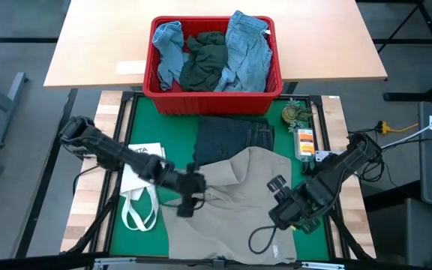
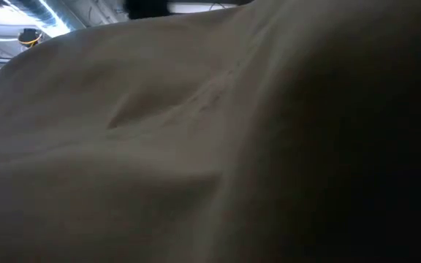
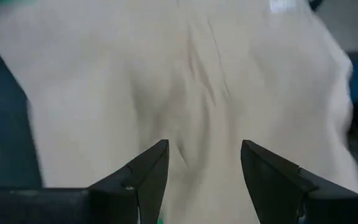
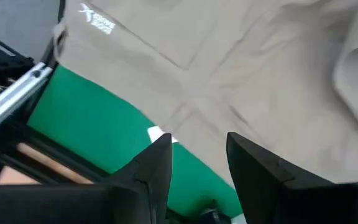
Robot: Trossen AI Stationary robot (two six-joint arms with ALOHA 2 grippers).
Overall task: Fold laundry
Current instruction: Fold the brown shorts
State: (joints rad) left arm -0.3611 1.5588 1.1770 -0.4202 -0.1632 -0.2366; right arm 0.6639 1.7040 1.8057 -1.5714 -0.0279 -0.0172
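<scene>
A beige garment point(image 1: 238, 202) was spread over the green desk point(image 1: 137, 124), filling the area from the centre toward 6 o'clock, presumably laid flat so that it could be folded. Dark navy jeans point(image 1: 235, 137) lay just beyond it toward 12 o'clock, partly overlapped by its upper edge. The rest of the laundry, light blue pieces point(image 1: 247, 49) and a dark green-grey piece point(image 1: 205, 60), was heaped in a red basket point(image 1: 160, 97) at 12 o'clock, seemingly waiting its turn. A white tote bag point(image 1: 137, 187) was set aside at 9 o'clock.

The left tool point(image 3: 204, 180) was poised at the garment's 9 o'clock edge, its fingers parted with a clear gap and only beige cloth seen between and beyond them; nothing was gripped. The right tool point(image 4: 197, 168) was placed over the garment's edge at about 4 o'clock, likewise parted, with the hem and green desk showing through the gap and nothing held. Both appeared positioned to take opposite edges. The low view was covered by beige cloth.
</scene>
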